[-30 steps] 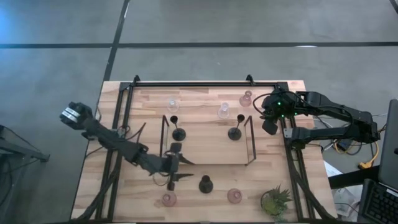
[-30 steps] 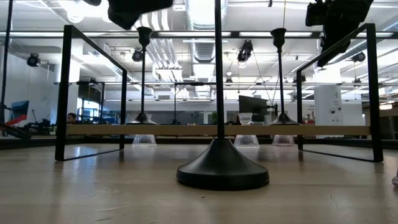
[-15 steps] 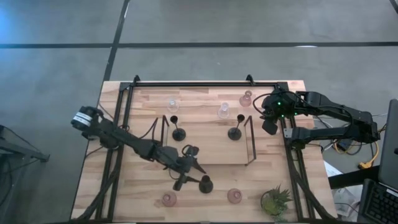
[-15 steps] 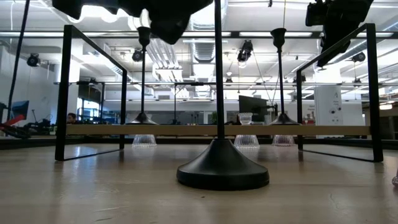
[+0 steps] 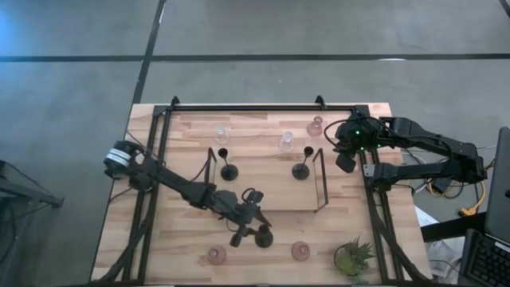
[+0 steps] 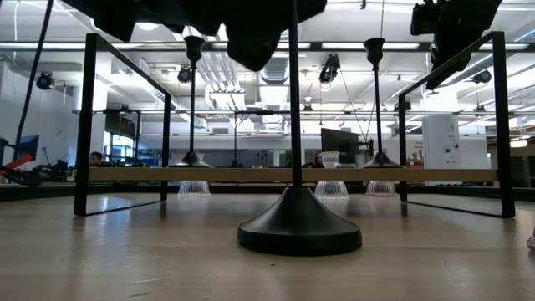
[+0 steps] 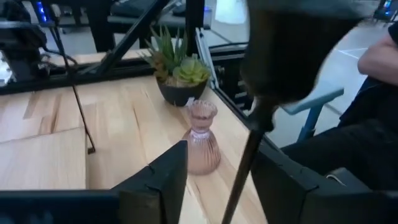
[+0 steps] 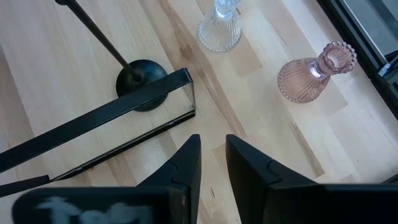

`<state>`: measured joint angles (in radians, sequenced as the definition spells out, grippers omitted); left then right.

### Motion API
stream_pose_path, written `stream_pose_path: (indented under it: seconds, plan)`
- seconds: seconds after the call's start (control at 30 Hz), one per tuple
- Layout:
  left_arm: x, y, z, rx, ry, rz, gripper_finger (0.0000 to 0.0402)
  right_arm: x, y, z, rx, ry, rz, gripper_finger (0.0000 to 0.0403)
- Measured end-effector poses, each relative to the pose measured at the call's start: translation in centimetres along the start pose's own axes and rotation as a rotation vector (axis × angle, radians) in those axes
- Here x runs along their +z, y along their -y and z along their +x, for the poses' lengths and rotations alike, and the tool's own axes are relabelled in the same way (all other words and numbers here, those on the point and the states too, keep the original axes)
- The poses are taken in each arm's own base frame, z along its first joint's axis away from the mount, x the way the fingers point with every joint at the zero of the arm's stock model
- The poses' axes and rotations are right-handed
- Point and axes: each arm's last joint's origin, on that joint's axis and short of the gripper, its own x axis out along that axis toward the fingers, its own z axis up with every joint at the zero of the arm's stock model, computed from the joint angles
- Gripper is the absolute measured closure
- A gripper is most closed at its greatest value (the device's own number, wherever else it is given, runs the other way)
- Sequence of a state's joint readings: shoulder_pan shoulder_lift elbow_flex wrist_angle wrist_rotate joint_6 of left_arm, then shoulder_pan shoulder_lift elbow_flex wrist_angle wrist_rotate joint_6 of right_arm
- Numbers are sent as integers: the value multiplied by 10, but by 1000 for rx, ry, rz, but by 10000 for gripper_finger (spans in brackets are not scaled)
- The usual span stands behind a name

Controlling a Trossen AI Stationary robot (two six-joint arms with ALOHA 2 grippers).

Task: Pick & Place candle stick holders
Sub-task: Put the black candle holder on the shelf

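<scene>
Now the black candle stick holder (image 5: 263, 236) at six o'clock is straddled by the left gripper's (image 5: 253, 226) open fingers; closing comes next. Right gripper (image 8: 211, 158), at two o'clock, waits slightly parted, empty.

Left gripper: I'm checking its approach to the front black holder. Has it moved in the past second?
Yes. In the high view the left gripper has travelled rightward along the table's front, from just right of the raised shelf's front-left corner to the black candle holder.
</scene>
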<state>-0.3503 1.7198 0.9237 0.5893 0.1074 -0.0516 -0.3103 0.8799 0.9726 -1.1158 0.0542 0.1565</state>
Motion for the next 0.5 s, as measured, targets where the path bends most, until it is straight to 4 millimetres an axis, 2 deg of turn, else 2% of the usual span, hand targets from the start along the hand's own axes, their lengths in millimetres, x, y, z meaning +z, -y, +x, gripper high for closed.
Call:
stream_pose_path:
  seconds: [0.1,0.23,0.33,0.5]
  plan:
    - [-1,-2,1,5,5,-24,284,0,0,0,0,0,0,326]
    - [1,-5,0,27,14,-67,377,0,0,0,0,0,0,319]
    - [10,-6,-4,43,50,-73,384,0,0,0,0,0,0,315]
    - [45,-5,-9,84,109,-68,384,0,0,0,0,0,0,311]
